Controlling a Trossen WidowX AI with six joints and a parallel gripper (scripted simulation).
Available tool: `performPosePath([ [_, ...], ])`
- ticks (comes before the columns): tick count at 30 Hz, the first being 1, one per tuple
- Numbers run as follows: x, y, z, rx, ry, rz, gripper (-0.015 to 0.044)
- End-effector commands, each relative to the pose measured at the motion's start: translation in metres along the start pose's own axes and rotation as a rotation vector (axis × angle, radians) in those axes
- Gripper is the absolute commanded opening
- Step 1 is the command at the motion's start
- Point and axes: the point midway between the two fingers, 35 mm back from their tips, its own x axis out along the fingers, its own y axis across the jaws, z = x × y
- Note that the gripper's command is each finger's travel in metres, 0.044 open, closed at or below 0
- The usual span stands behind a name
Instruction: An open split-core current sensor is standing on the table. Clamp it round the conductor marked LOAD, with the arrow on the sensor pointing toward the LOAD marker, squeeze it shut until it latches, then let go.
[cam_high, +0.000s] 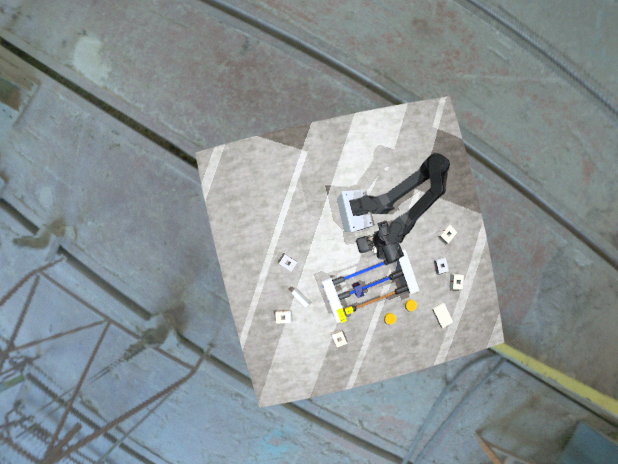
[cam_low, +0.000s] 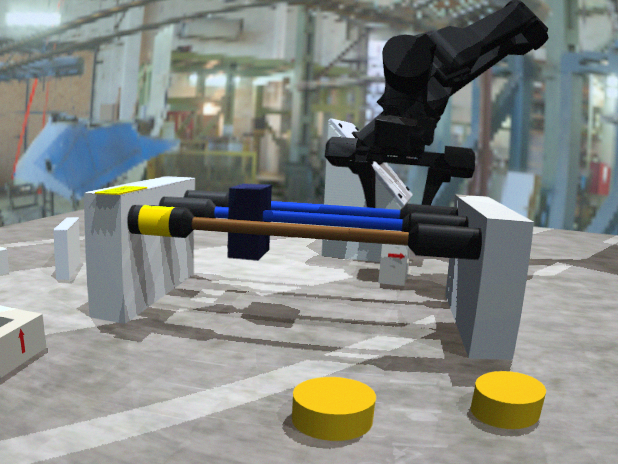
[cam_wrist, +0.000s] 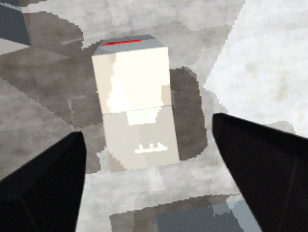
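The white split-core sensor (cam_low: 393, 270) (cam_wrist: 135, 85), with a red arrow on it, stands on the table behind the conductor rack. My gripper (cam_low: 400, 197) (cam_wrist: 149, 131) (cam_high: 387, 261) is open and hangs above the sensor, apart from it, with a finger on either side in the wrist view. The rack holds two blue conductors (cam_low: 330, 220) (cam_high: 365, 272) and a brown conductor (cam_low: 300, 231) (cam_high: 375, 300). The brown one has a yellow band (cam_low: 155, 220) (cam_high: 342, 314) at its left end. A dark blue block (cam_low: 249, 220) (cam_high: 357, 288) sits on the middle conductor.
Two white support blocks (cam_low: 135, 260) (cam_low: 492, 280) carry the conductors. Two yellow discs (cam_low: 334, 407) (cam_low: 507, 399) lie in front of the rack. Several small white blocks (cam_high: 287, 262) (cam_high: 448, 234) are scattered about. The arm's base (cam_high: 352, 215) stands behind the rack.
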Motion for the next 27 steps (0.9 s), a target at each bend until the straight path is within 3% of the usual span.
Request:
performPosePath([
  [1, -0.022, -0.002, 0.003, -0.006, -0.005, -0.008, 0.029],
  [5, -0.05, 0.001, -0.001, 0.0, -0.006, 0.002, 0.029],
  [10, -0.052, 0.001, -0.001, 0.001, -0.006, 0.003, 0.029],
  [12, -0.052, 0.001, 0.0, -0.059, 0.003, 0.004, 0.032],
  [27, -0.048, 0.003, 0.028, -1.431, 0.186, 0.168, 0.032],
])
